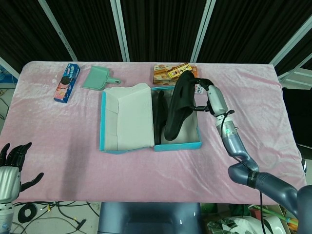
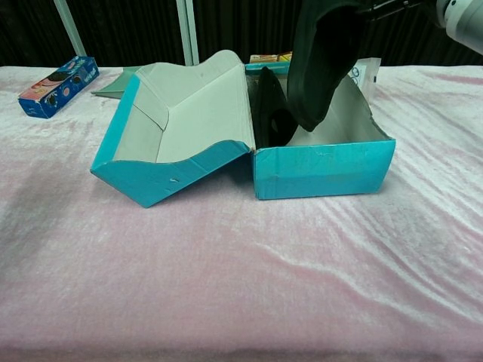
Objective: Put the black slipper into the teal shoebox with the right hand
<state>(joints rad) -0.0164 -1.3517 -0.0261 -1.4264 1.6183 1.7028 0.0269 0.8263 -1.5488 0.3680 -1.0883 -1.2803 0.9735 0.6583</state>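
My right hand (image 1: 204,92) grips a black slipper (image 1: 176,105) by its strap and holds it on edge, tilted, over the open teal shoebox (image 1: 178,145). In the chest view the slipper (image 2: 321,60) hangs with its lower end dipping inside the box (image 2: 324,167), near the middle. A second black slipper (image 1: 159,113) stands on edge against the box's left wall (image 2: 269,111). The lid (image 1: 126,117) lies folded open to the left. My left hand (image 1: 12,163) is at the lower left corner, off the table, fingers spread and holding nothing.
Along the far edge lie a blue biscuit pack (image 1: 66,83), a green dustpan (image 1: 99,78) and an orange snack box (image 1: 170,73). A small white packet (image 2: 361,72) sits behind the shoebox. Pink cloth (image 1: 63,146) covers the table.
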